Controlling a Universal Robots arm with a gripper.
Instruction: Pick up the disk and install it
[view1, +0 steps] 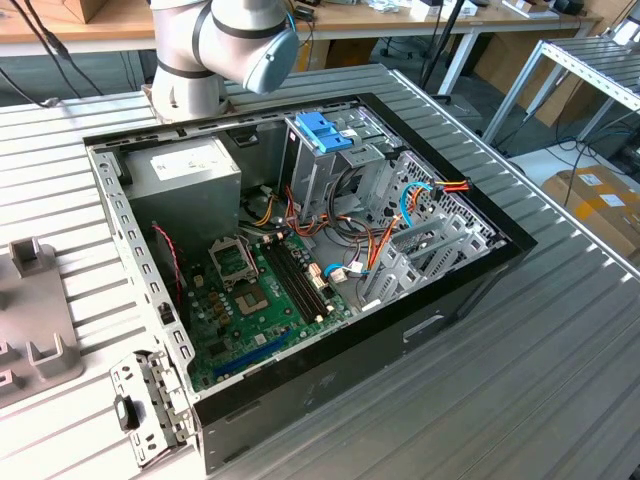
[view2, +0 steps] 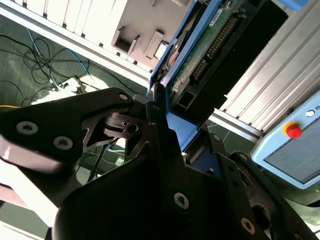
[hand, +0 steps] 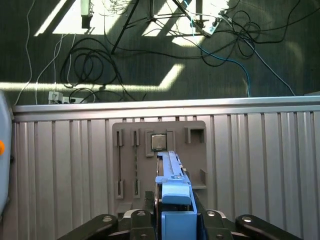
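Pinched shut on the disk (hand: 172, 172), held edge-on in the gripper (hand: 175, 217) with the grey tray (hand: 195, 145) beneath on the worktop (hand: 260, 160) (seemingly lifted clear), so pick-up looks done, installing in the computer case (view1: 400, 340) not yet begun.

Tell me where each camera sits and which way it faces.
Exterior view: off the arm, above, looking down into the open case; the arm shows behind it.
First wrist view: on the wrist, looking past the gripper and edge-on disk down at the tray and floor.
Second wrist view: on the wrist, close beside the gripper, facing the disk's circuit side.
Shared: both wrist views show the gripper shut on the disk.
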